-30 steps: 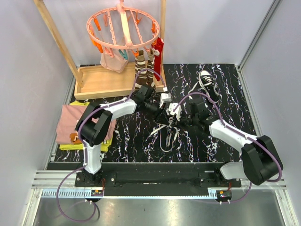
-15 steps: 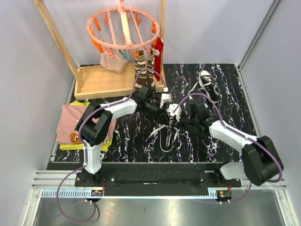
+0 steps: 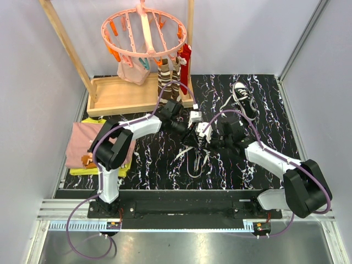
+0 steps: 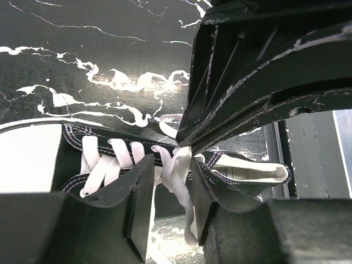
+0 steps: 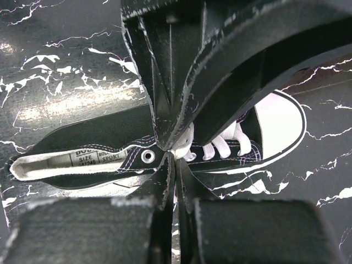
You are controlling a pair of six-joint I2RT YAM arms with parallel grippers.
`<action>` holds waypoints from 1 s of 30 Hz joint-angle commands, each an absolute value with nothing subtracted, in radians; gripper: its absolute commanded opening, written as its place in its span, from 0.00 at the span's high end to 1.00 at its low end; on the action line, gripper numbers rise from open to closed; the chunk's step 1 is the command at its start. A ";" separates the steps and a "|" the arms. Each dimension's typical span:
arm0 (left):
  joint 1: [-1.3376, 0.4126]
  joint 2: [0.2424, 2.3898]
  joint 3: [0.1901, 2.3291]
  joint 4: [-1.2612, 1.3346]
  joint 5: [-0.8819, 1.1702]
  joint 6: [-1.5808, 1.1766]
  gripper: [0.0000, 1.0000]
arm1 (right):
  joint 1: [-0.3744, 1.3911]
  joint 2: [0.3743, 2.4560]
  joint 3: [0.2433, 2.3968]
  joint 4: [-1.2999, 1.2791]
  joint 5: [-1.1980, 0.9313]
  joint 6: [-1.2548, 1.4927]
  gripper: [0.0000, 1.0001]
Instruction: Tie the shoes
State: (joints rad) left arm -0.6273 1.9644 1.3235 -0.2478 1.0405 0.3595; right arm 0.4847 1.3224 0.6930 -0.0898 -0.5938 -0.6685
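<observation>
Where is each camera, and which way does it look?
Top external: high behind the arms, looking down at the table; both arms show, left hand and right hand tip to tip.
Left wrist: on the left arm, looking along its own fingers at the shoe and laces; the right hand pokes in above.
Right wrist: on the right arm, looking past its own fingers at that shoe, from the opposite side.
Shared: both wrist views show that shoe, the pinched laces and the other hand.
</observation>
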 commanded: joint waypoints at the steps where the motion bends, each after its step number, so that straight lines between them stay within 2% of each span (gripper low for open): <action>1: -0.635 1.971 1.367 -0.244 1.077 0.384 0.71 | 0.494 1.298 0.693 -0.049 -0.600 -0.684 1.00; 3: -0.635 1.970 1.367 -0.245 1.072 0.385 0.72 | 0.494 1.298 0.695 -0.046 -0.600 -0.683 1.00; 7: -0.635 1.960 1.364 -0.244 1.065 0.396 0.87 | 0.494 1.296 0.695 -0.046 -0.598 -0.683 1.00; 12: -0.635 1.931 1.350 -0.241 1.046 0.432 0.98 | 0.494 1.292 0.690 -0.046 -0.591 -0.672 0.98; 14: -0.635 1.915 1.336 -0.242 1.031 0.451 1.00 | 0.492 1.284 0.701 -0.060 -0.562 -0.646 0.87; 15: -0.635 1.908 1.333 -0.239 1.023 0.468 1.00 | 0.491 1.282 0.707 -0.072 -0.552 -0.620 0.78; 17: -0.635 1.893 1.316 -0.219 1.006 0.477 1.00 | 0.479 1.270 0.732 -0.128 -0.563 -0.601 0.52; 19: -0.635 1.882 1.301 -0.207 0.996 0.488 1.00 | 0.466 1.246 0.741 -0.175 -0.589 -0.560 0.39; 25: -0.635 1.850 1.270 -0.186 0.971 0.543 1.00 | 0.428 1.192 0.756 -0.256 -0.635 -0.457 0.36; 30: -0.647 1.827 1.241 -0.166 0.942 0.586 1.00 | 0.356 1.233 0.810 -0.322 -0.716 -0.384 0.42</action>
